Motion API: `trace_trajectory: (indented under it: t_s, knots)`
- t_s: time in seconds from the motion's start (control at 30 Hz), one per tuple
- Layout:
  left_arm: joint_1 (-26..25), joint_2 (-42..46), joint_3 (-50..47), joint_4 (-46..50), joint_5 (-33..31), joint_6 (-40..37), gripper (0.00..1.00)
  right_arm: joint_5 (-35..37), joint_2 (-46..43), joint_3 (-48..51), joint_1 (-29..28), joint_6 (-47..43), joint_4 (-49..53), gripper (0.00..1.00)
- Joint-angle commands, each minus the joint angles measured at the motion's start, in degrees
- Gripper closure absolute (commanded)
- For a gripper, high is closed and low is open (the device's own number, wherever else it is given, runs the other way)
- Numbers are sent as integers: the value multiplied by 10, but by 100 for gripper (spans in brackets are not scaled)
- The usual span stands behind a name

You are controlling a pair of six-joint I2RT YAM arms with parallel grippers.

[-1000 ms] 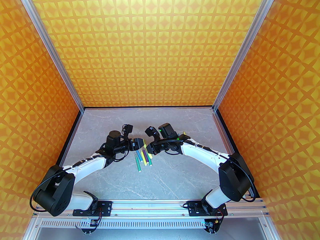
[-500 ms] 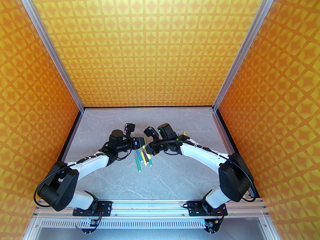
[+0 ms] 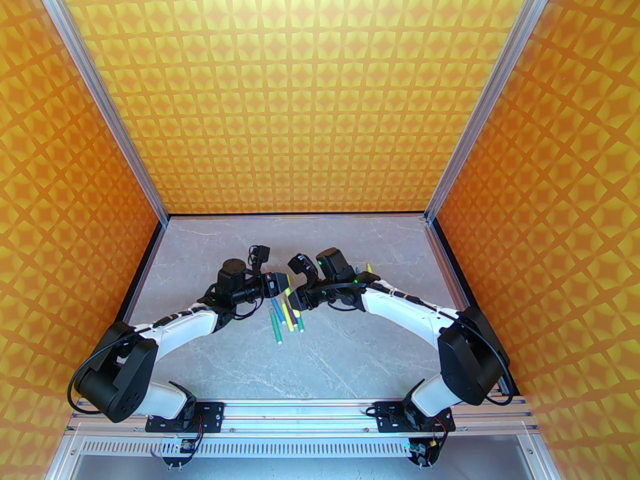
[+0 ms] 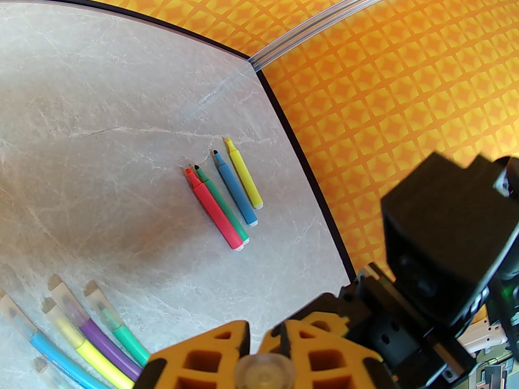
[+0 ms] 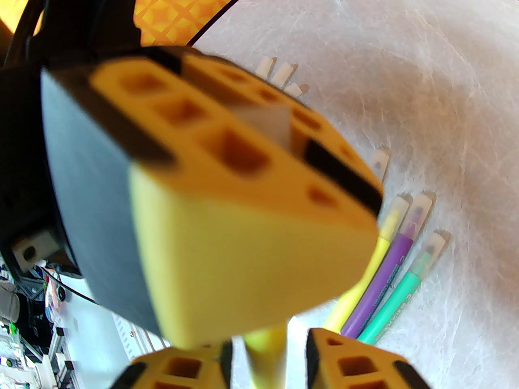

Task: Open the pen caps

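Left claw has clamped the translucent cap; right claw stands parted around yellow pen.

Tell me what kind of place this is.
Most likely a robot test cell in a lab, not a home or shop: a marble-look tabletop boxed in by orange patterned walls on aluminium posts, with the left arm and right arm bolted to a rail.

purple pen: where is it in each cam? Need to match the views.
Top external: purple pen just below picture centre.
Left wrist: purple pen bottom left, cap up-left.
Right wrist: purple pen lower right, cap up.
Shared landmark: capped yellow pen lying right beside it.
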State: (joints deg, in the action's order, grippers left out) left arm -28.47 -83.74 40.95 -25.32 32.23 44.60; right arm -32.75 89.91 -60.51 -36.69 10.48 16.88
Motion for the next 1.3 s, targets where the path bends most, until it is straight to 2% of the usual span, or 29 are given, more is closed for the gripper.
trace_trajectory:
  t_s: [0.0,0.23,0.63,0.9,1.27]
  knots:
    - [-3,-1,15,-22,8,11,100,2,-10,17,-2,15,-34,61]
    - [-3,1,13,-30,8,22,100,-6,-8,24,-2,21,-57,64]
    - [8,12,19,-32,1,26,100,-22,-21,60,-2,22,-61,100]
    - [37,30,22,-18,-12,28,100,-26,-63,130,-2,21,-76,100]
    - [63,43,24,-12,-43,67,100,-27,-82,157,-2,16,-91,100]
